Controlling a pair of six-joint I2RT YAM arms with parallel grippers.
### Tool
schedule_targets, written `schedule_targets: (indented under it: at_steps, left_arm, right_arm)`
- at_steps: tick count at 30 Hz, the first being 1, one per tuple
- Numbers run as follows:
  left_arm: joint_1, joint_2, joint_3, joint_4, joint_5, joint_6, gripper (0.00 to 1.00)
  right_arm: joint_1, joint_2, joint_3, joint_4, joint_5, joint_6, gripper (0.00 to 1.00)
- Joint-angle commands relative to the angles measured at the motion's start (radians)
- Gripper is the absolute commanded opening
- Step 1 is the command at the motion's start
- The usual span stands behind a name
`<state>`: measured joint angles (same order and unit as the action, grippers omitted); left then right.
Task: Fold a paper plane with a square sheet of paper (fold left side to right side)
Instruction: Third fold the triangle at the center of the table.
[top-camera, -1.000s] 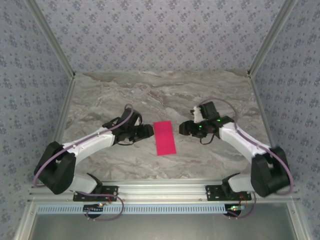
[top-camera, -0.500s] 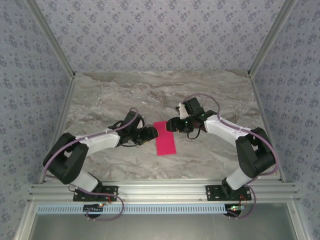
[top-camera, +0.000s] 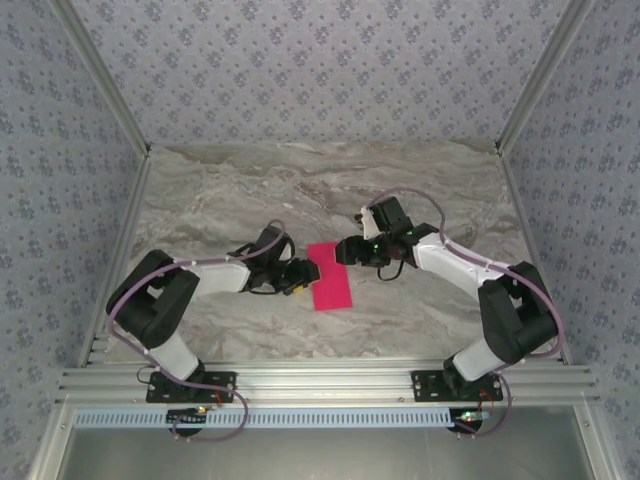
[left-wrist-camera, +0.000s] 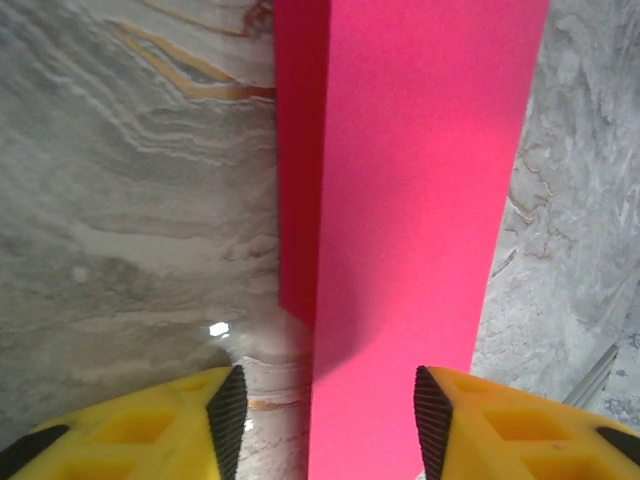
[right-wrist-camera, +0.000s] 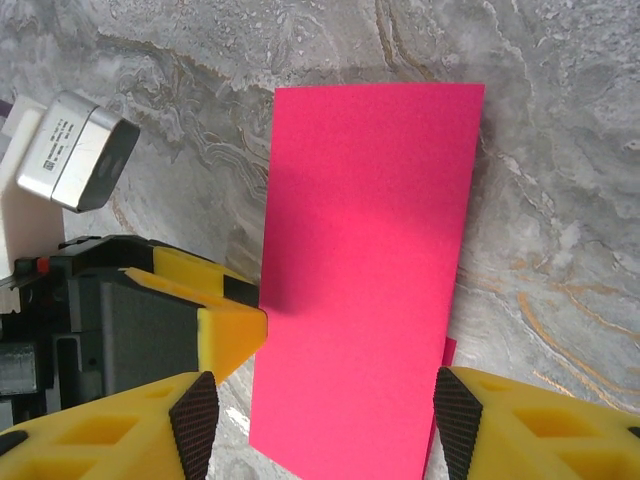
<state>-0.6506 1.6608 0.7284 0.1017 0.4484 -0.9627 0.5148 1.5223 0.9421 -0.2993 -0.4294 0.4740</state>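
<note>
The square sheet of paper (top-camera: 331, 283) lies flat at the table's middle as a narrow magenta rectangle, doubled over on itself. In the left wrist view the paper (left-wrist-camera: 420, 200) shows a lower layer peeking out along its left side. My left gripper (top-camera: 302, 278) is open at the sheet's left edge, and its fingertips (left-wrist-camera: 227, 415) straddle the paper's near end. My right gripper (top-camera: 344, 250) is open over the sheet's upper right edge, and the paper (right-wrist-camera: 365, 260) runs between its fingers (right-wrist-camera: 195, 420). The left gripper's yellow finger (right-wrist-camera: 225, 335) touches the sheet's edge. No dart-shaped paper plane is in view.
The grey marble table (top-camera: 220, 190) is bounded by aluminium rails and patterned walls. The left wrist's camera housing (right-wrist-camera: 70, 150) sits close to my right gripper. Both arms meet near the centre, less than a gripper's length apart.
Both arms have closed in on the paper. The right gripper swung left to its upper right edge, and the left gripper slid right and nearer, to its left edge. The paper has not moved.
</note>
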Motion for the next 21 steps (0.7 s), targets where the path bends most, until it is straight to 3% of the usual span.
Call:
schedule_targets:
  at_steps: [1,14,18,21]
  left_arm:
    - [-0.012,0.026,0.037,0.034,0.032,-0.004,0.45]
    - [-0.016,-0.016,0.054,0.000,0.008,-0.009,0.16]
    - [-0.015,-0.046,0.057,-0.022,0.002,-0.020,0.08]
    - [-0.015,-0.055,0.065,-0.038,0.013,-0.037,0.05]
  right_arm:
    - [-0.006,-0.042,-0.023,-0.030,0.019,-0.025,0.64]
    - [0.002,-0.238,-0.185,0.054,0.074,-0.087,0.69]
    - [0.054,-0.341,-0.271,0.115,0.137,-0.148,0.76]
    - [0.147,-0.405,-0.329,0.142,0.230,-0.217,0.78]
